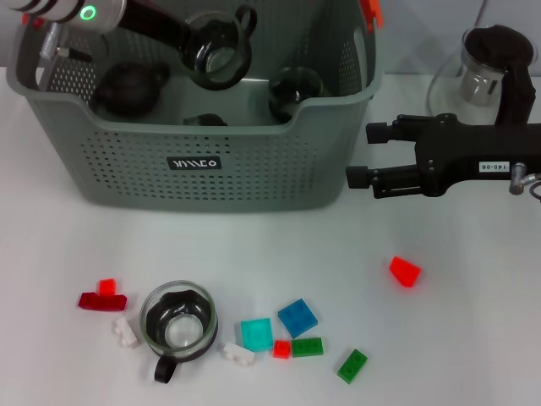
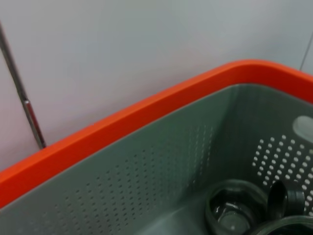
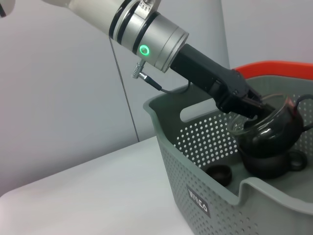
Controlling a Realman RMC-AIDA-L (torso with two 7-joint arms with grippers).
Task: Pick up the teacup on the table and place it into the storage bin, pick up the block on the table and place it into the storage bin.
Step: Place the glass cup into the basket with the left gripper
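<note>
Glossy glass teacup (image 1: 177,326) on table (image 1: 473,338) | perforated grey bin (image 1: 254,169) | left gripper (image 3: 249,105) fingers clamp second glass cup (image 1: 215,46) over bin | right gripper (image 1: 359,156) fingers spread, empty

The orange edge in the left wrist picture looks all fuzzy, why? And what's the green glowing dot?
In the left wrist view the storage bin rim sits very close to the lens, so its orange edge blurs. In the right wrist view the green dot is a lit ring on the left arm; the head view shows it too.

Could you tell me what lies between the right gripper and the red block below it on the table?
Nothing: in the head view, only bare white table separates the right gripper from the red block.
</note>
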